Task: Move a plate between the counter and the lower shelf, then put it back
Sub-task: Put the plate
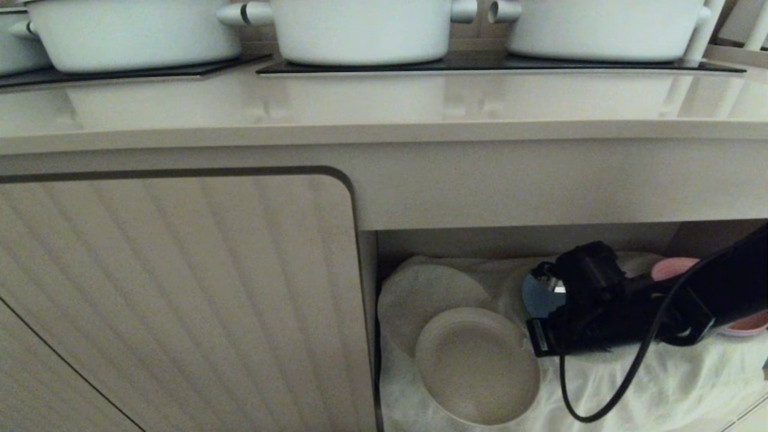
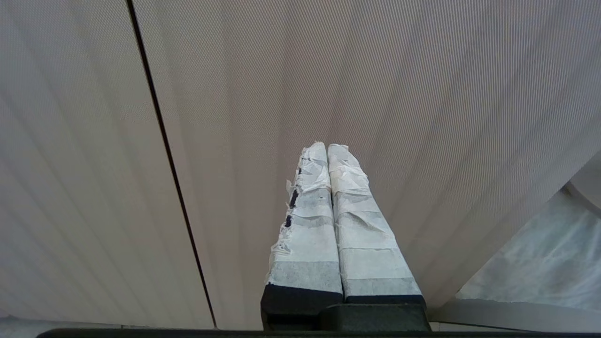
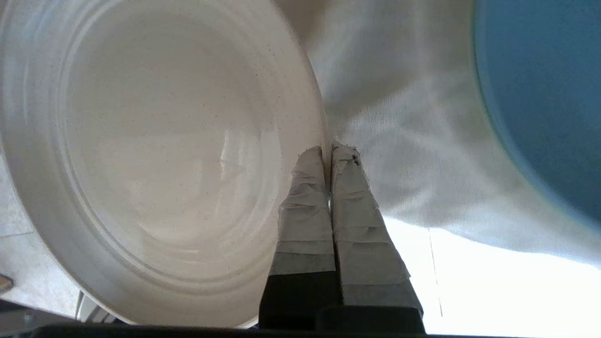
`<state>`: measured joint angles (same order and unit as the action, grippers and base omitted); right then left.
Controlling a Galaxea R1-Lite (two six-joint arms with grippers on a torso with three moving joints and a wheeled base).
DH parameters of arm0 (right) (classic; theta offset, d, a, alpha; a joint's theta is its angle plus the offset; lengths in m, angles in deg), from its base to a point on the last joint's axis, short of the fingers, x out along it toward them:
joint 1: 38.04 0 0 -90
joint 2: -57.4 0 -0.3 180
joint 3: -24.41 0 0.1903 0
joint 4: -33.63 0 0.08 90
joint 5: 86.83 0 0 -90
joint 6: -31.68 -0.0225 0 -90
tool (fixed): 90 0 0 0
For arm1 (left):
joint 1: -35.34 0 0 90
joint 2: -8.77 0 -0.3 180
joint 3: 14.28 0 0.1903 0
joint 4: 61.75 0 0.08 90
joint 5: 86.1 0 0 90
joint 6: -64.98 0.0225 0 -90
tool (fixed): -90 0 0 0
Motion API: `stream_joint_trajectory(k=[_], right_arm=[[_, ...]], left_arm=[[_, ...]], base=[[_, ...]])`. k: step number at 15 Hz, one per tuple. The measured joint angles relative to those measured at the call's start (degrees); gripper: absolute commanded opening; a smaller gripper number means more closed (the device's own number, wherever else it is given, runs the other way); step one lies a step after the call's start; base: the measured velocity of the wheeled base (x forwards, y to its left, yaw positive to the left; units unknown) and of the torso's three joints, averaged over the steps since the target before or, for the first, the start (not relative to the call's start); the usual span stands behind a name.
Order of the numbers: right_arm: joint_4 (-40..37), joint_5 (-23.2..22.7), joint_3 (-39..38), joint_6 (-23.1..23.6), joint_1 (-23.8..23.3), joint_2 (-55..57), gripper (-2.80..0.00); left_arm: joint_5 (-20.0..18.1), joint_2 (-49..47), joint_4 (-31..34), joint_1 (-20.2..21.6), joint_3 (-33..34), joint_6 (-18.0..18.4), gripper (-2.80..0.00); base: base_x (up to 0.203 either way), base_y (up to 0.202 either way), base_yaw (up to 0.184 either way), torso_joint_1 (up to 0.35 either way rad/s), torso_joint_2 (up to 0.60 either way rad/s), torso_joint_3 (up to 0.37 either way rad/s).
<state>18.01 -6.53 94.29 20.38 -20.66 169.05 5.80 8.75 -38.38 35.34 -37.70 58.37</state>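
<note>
- The right gripper [image 1: 531,342] was down inside the lower shelf [image 1: 648,384], reaching in from the right, its taped fingers [image 3: 305,197] pinched tight on the rim of the plate [image 1: 477,366]
- The plate sat at the front left of the niche, over the wrinkly cloth; whether it rested on the cloth or was just lifted off it, the views didn't settle
- An edge pinch made sense here: the rim is low and upright, so it is the one spot two slim fingers can bite without sliding under the plate
- Face up and seemingly tilted a little, hollow open to the camera; being round, it has no long axis to speak of, and its rim met the fingers on the right-hand side
- A paler round plate [image 1: 420,294] lay just behind it, a blue plate [image 1: 537,294] and a pink plate [image 1: 675,267] further right, partly hidden by the arm
- The counter [image 1: 384,108] above carried white pots [image 1: 360,30] on the hob
- The left gripper [image 2: 327,150] was parked, fingers pressed together on nothing, facing the ribbed cabinet door [image 1: 180,288]
</note>
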Motion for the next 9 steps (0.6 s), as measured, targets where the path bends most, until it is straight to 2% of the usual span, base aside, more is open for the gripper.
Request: stream_joint_trajectory(k=[9], right_arm=[[0.1,-0.1,-8.9,0.0,-1.7,-7.8,-2.80]], left_arm=[[0.0,0.0,0.0,0.0,0.0,0.0,-2.80]], base=[[0.000,0.000,0.000,0.000,0.00,0.000]])
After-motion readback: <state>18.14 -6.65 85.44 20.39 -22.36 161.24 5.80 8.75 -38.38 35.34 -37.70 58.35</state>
